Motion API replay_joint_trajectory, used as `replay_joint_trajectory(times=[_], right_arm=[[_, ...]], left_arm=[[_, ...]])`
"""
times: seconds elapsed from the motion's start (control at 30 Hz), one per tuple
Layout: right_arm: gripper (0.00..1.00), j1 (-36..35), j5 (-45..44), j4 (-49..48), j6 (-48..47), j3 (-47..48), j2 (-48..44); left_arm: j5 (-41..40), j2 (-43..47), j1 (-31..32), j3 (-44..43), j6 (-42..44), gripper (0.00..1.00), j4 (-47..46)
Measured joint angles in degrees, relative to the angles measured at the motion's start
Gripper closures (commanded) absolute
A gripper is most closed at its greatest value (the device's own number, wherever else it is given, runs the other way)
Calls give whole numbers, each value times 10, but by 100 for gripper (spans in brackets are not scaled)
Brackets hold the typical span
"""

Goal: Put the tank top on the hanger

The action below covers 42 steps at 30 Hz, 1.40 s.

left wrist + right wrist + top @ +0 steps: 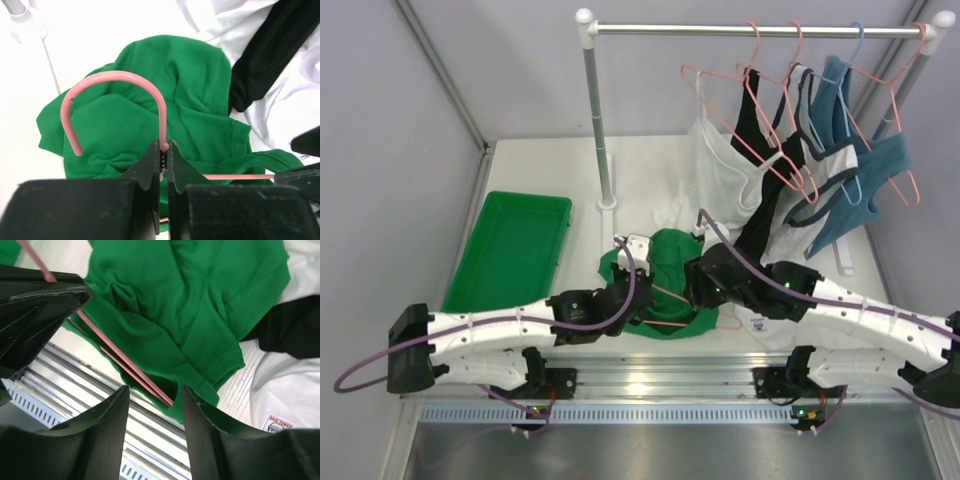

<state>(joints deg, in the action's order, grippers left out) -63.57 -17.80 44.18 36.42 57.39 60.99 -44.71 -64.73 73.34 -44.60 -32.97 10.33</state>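
Tank top (pixel 672 262) and hanger (pixel 117 76) sit right of tray (pixel 510 250)

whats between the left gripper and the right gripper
A stretch of the hanger wire, running over the tank top; the left wrist view shows it best.

Counter (pixel 645 175) from above | bright green tank top (pixel 670 262) lies crumpled on the near side of the rail post (pixel 597 130) | salmon-pink hanger (pixel 672 293) across it | left pincer (pixel 642 298) and right pincer (pixel 696 284) meet over the cloth | green tray (pixel 510 250) left of the post | white top (pixel 720 170), black top (pixel 768 190) and teal tops (pixel 850 160) hang to its right.
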Motion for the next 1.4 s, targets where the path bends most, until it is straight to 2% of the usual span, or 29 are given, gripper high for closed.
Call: replay_joint_trajectory(times=[0.13,0.33,0.7,0.8,0.9,0.93,1.0,1.03,1.2,1.23,1.3,1.33,1.4], right_arm=[[44,5,33,-30,-65,2,-29],[39,14,120,-75,-151,-7,-78],[41,15,183,-121,-209,-78,-114],[48,15,189,-134,-210,-98,-114],[62,15,190,-145,-210,-107,-115],[74,15,190,-150,-210,-109,-115],[87,15,190,-162,-209,-113,-118],[100,15,190,-165,-209,-113,-120],[100,12,215,-187,-209,-113,-128],[100,12,216,-191,-209,-113,-130],[100,12,215,-195,-209,-113,-134],[100,12,215,-196,-209,-113,-136],[100,13,204,-196,-208,-113,-141]], left_arm=[[6,12,3,-16,10,100,3],[29,56,3,-27,27,100,9],[58,80,3,-72,54,100,40],[62,81,3,-79,60,100,48],[63,81,3,-86,64,100,53],[63,81,3,-89,66,100,55],[63,82,3,-94,71,100,57],[63,83,3,-97,74,100,59],[59,83,2,-112,88,99,61],[58,83,2,-115,90,90,62],[59,83,2,-122,96,79,64],[59,83,2,-126,98,69,64],[57,83,3,-136,103,61,64]])
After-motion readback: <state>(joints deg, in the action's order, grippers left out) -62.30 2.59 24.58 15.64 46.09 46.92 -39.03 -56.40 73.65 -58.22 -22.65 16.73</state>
